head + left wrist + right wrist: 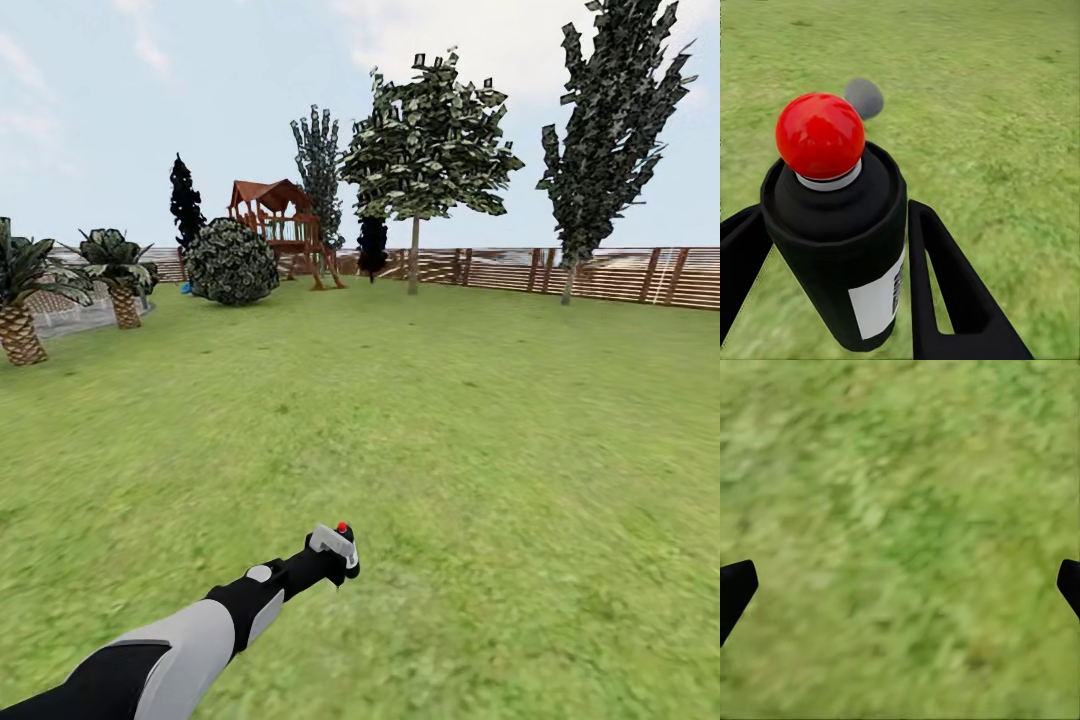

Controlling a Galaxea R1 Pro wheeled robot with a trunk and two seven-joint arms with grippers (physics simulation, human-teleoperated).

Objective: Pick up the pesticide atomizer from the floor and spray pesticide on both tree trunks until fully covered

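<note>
a: left gripper (338,560) state?
b: clamped on the pesticide atomizer (333,541). head view has the left arm reaching out low over the lawn (420,400), dark sprayer body at its end, red dot on top.
a: wrist cam agree?
b: yes. in the left wrist view the pesticide atomizer (840,247) is a dark can with a white label and a glossy red cap, one black finger (945,292) against each side. left gripper (832,300) is holding it upright over grass. a blurry grey blob shows on the grass past the cap, can't tell what it is.
a: right gripper?
b: right gripper (900,585) has its fingertips (735,589) far apart at the two edges of the right wrist view, nothing between them, blurred grass below.
a: trees?
b: two broad-leaved trees far ahead by the wooden fence (600,275). first tree (430,150) near the middle, its tree trunk (413,255) thin and straight. second tree (610,120) to the right of it, slim trunk (570,280) in front of the slats. both well apart from the atomizer.
a: other stuff?
b: wooden playset (280,230) back left with a round shrub (232,262) just beside it, dark conifers (186,205) behind, two short palms (120,275) at far left.
</note>
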